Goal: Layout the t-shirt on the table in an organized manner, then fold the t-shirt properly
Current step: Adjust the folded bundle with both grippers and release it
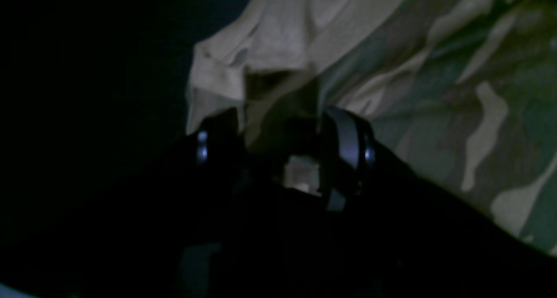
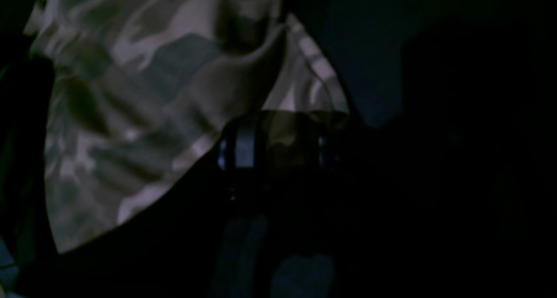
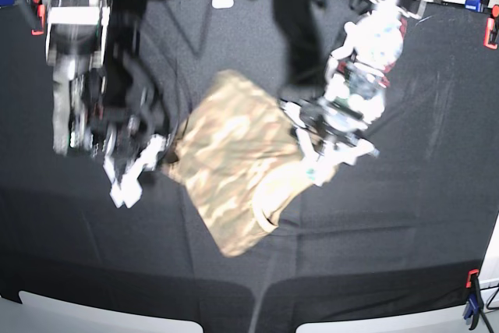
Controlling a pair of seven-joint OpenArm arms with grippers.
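You're pinching the soft tan-and-olive camouflage t-shirt (image 3: 234, 157) at opposite edges with left gripper (image 1: 283, 135) and right gripper (image 2: 278, 139), spreading it above the black-draped table (image 3: 421, 193) for flattening.

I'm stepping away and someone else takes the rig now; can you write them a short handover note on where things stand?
Left gripper: fingers closed on a bunched fold of the t-shirt, near a hem or sleeve edge.
Right gripper: fingers closed on another edge of the shirt.
The shirt hangs skewed between the two arms over the middle of the table, one corner drooping toward the near side; whether it touches the cloth cannot be told.
Done: both edges gripped.
Left: spread it flat and square, then all the folding.
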